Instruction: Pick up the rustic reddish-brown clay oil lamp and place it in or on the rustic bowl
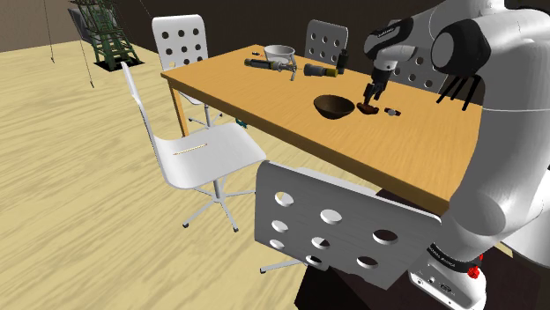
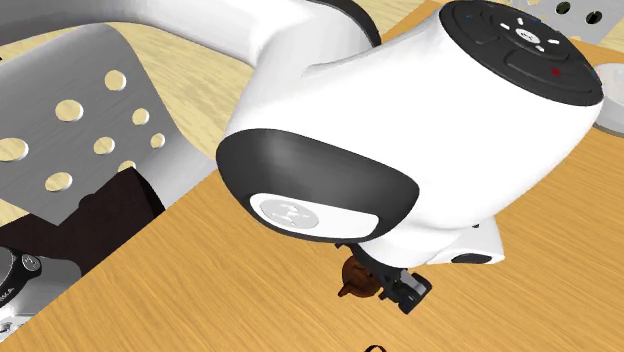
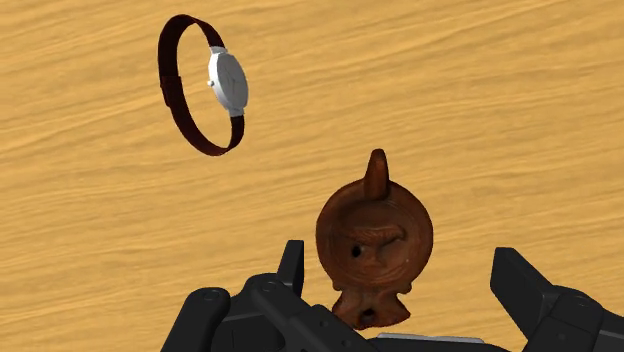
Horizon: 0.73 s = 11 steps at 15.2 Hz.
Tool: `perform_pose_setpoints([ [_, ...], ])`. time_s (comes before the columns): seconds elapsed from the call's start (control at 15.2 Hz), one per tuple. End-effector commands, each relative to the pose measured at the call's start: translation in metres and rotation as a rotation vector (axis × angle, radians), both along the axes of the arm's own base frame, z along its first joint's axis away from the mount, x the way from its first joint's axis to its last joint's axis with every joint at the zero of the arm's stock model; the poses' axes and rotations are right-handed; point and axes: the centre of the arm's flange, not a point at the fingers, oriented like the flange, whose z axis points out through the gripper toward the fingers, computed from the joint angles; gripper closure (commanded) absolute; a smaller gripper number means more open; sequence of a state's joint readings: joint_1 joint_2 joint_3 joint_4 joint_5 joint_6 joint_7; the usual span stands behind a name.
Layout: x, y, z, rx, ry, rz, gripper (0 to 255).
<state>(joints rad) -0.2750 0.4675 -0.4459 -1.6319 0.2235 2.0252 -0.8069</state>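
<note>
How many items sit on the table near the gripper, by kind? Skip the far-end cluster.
Dark bowl: 1
Reddish-brown oil lamp: 1
Wristwatch: 1
Total: 3

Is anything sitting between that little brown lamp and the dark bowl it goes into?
Nothing visible: bare table separates the lamp from the bowl. The watch lies on the lamp's other side.
</note>
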Motion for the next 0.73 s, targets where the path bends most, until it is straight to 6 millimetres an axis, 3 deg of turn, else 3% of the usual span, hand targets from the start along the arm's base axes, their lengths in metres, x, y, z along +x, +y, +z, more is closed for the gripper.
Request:
perform_pose_setpoints([
  [0.0, 0.002, -0.006, -0.009, 0.000, -0.001, 0.002, 0],
  [0.4, 0.002, -0.006, -0.039, 0.000, -0.001, 0.002, 0],
  [0.66, 0.002, -0.006, -0.039, 0.000, -0.001, 0.002, 0],
])
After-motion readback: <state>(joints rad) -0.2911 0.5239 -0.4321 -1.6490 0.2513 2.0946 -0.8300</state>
